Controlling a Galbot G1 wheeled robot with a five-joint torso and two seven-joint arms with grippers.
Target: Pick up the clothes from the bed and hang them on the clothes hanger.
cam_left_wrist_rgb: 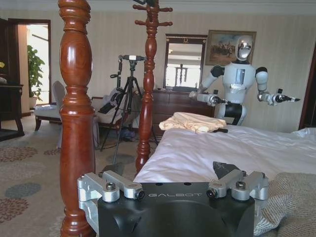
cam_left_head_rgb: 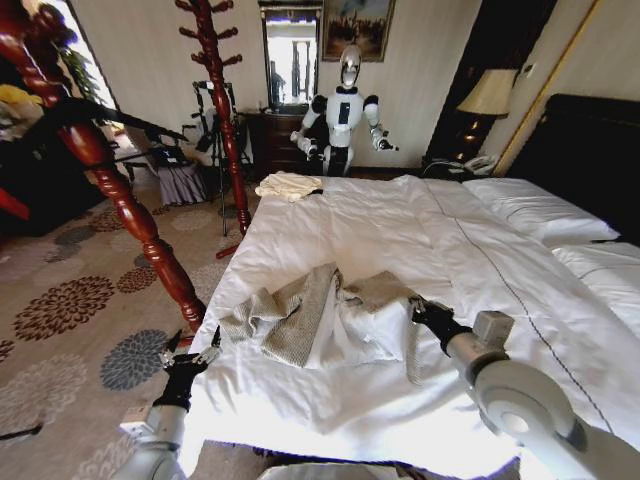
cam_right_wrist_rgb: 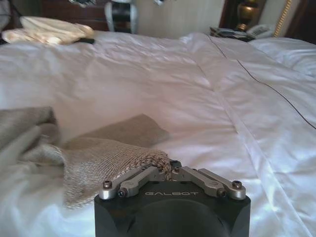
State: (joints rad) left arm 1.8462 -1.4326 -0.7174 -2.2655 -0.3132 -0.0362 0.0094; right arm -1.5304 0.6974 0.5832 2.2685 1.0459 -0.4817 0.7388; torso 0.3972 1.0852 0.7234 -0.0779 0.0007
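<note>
The jacket is lying crumpled on the bed near the foot edge, its long axis running across the bed, white lining turned up. The right gripper is pinching the jacket's right-hand edge, jaws clenched on the tweed. The left gripper is hovering off the bed's left edge beside the wooden coat stand, jaws released.

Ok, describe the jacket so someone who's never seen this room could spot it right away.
Start at the big white bed. Near its foot end lies the crumpled grey-beige jacket, white lining showing, with the right gripper closed on its edge. The small cream cloth at the far corner is paler and folded.
</note>
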